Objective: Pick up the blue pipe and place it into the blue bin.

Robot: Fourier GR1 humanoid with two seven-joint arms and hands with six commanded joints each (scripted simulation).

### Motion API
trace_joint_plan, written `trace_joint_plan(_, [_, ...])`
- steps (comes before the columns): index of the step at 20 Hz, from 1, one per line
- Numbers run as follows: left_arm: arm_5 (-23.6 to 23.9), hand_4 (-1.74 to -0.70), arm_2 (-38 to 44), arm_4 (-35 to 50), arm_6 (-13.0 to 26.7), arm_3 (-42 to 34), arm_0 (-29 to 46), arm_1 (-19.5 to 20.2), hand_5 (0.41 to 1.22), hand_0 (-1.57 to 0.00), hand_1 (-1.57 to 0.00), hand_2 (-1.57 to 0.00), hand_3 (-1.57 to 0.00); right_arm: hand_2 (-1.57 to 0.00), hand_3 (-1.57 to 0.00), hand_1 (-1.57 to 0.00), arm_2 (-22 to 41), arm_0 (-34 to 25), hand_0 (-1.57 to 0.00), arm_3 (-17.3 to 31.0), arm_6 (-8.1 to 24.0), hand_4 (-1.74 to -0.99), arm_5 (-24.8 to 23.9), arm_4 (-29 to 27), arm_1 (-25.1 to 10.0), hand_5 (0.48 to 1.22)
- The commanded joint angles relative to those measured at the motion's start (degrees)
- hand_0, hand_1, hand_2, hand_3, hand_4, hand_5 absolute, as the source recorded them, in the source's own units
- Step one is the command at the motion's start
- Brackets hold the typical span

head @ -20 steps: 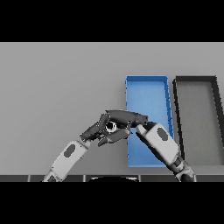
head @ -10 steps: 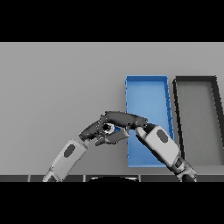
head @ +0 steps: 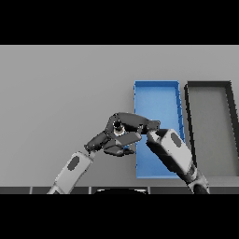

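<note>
I've got my right hand (head: 133, 122) curled over something just off the blue bin's (head: 156, 95) left wall, near the table's (head: 60, 93) front edge; I can't make out the blue pipe itself, only a pale round bit under the fingers, so I take it as grasped but can't confirm. My left hand (head: 114, 142) sits right beneath, fingers relaxed, touching or nearly so. To do this well I'd lift clear of the bin wall before carrying across, then lower inside. The dark bin (head: 207, 85) stands just beyond, to the right; mustn't overshoot.
</note>
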Motion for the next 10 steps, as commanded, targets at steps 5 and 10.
trace_joint_plan(5, [-0.4,-0.93,0.15,0.6,1.98,-0.77,0.56,0.78,0.496,0.0,0.0,0.0,0.0,-1.57,-1.57,-1.57,-5.84,-13.42,-1.57,-0.16,3.77,-1.493,-8.8,-10.76,-3.74,1.221])
trace_joint_plan(10, [-0.12,-0.92,-0.27,-0.11,2.07,-1.72,0.8,1.08,0.486,0.0,0.0,0.0,0.0,-1.57,-1.57,-1.57,-11.15,-23.22,-1.57,7.38,-0.27,-1.496,-11.17,-10.9,-7.7,1.221])
